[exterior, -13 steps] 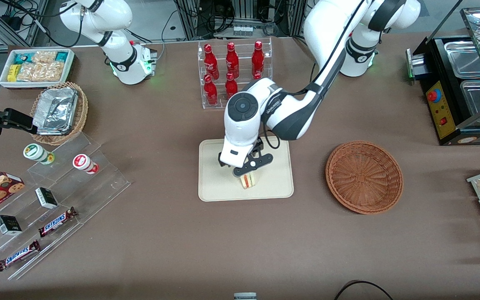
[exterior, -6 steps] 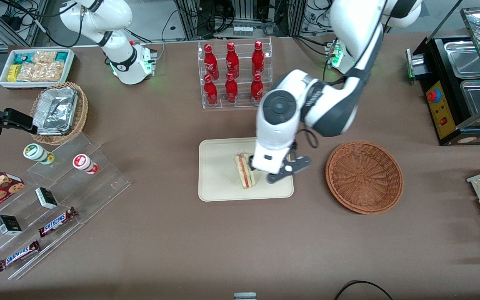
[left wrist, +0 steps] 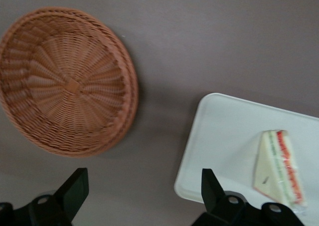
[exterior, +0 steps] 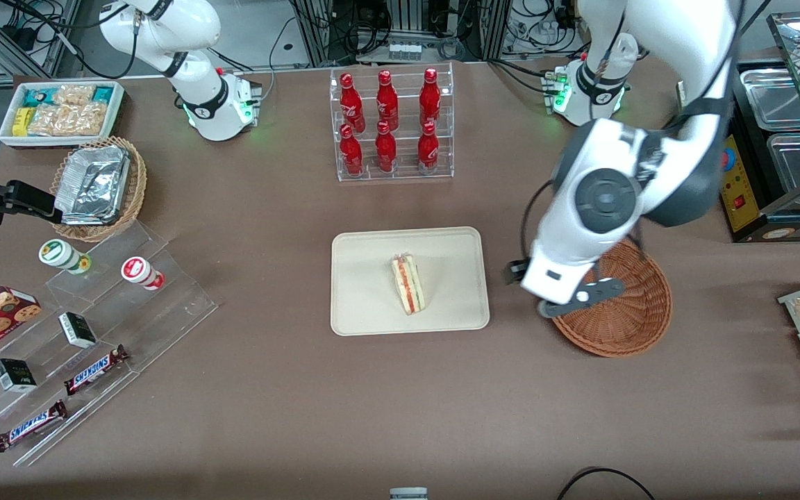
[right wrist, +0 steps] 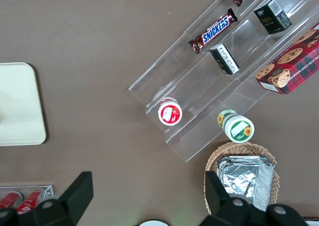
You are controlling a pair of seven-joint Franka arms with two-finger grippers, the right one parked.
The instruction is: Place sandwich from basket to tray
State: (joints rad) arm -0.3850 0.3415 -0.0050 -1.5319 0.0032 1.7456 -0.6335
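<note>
The sandwich [exterior: 408,283] lies on the cream tray [exterior: 365,305] in the middle of the table, with nothing touching it. It also shows in the left wrist view as a wedge [left wrist: 277,165] on the tray [left wrist: 224,136]. The reddish-brown wicker basket [exterior: 622,326] sits beside the tray toward the working arm's end, and its bowl [left wrist: 67,81] holds nothing. My left gripper [exterior: 542,292] hangs above the table between tray and basket, partly over the basket's rim. The gripper [left wrist: 141,181] is open, with only bare tablecloth between its fingers.
A clear rack of red bottles [exterior: 389,125] stands farther from the front camera than the tray. Toward the parked arm's end are a stepped acrylic shelf of snacks [exterior: 94,312], a tan basket of foil containers [exterior: 98,187] and a white snack bin [exterior: 60,111]. A food warmer [exterior: 775,139] stands at the working arm's end.
The gripper let go of the sandwich, rose and swung from over the tray to the basket's rim. The sandwich stays on the tray.
</note>
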